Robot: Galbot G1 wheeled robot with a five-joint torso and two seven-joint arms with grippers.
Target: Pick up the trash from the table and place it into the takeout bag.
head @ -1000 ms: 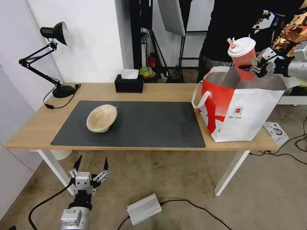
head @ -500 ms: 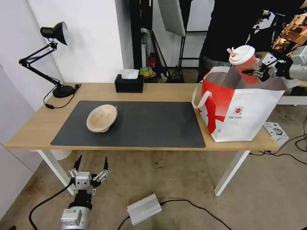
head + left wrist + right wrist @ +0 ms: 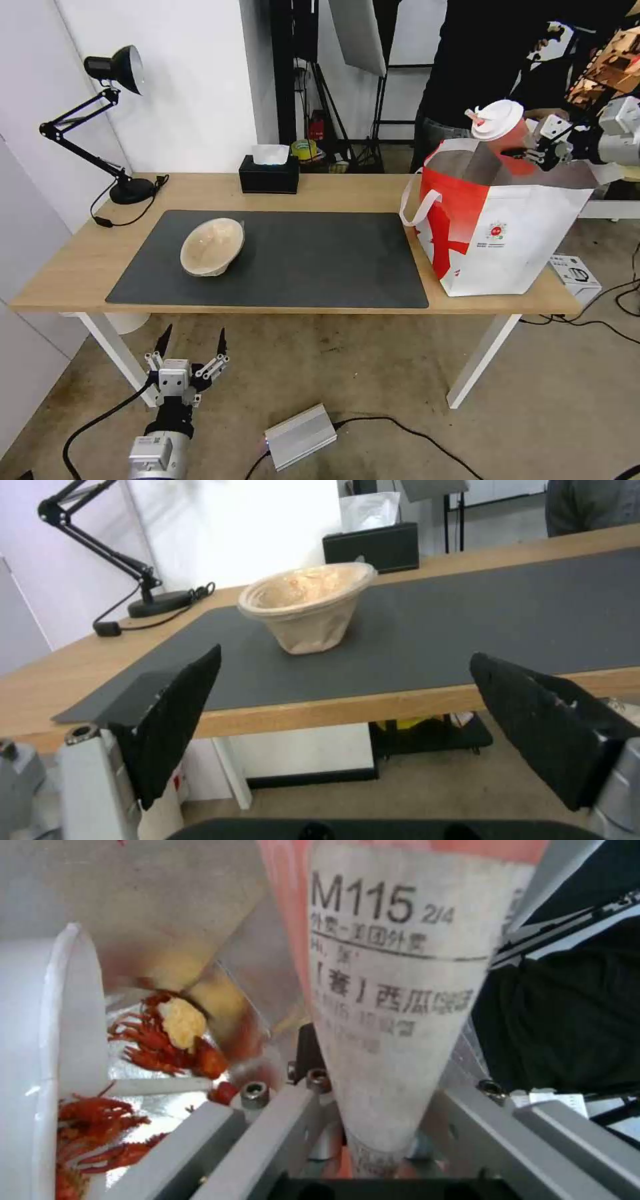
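The right gripper (image 3: 533, 148) is at the far right, over the open mouth of the takeout bag (image 3: 497, 233), its jaws closed on the red drink cup (image 3: 508, 132); the cup leans to the left, its white lid and straw above the bag's rim and its lower part already below the rim; in the right wrist view the cup's printed label (image 3: 393, 990) runs up between the gripper's metal links, and beside it, inside the foil lining, lies the white round plastic bowl (image 3: 47, 1050) on its side with red scraps (image 3: 160, 1045) spilling from it; the bag stands on the right end of the bench (image 3: 67, 267), just beside the right edge of the dark grey mat (image 3: 320, 260), with one white loop handle hanging on its left side; the tan pulp bowl (image 3: 212, 247) rests on the left part of the mat, tipped a little to one side, well apart from the bag; the left gripper (image 3: 191, 347) hangs in front of the near edge of the bench at the left, a little above table height, its jaws spread wide and holding nothing; from the left wrist view its two black fingers (image 3: 177, 715) frame the bench edge with the pulp bowl (image 3: 310, 605) beyond; a black tissue box (image 3: 269, 175) sits at the far edge of the bench and a black desk lamp (image 3: 113, 120) at the far left corner.
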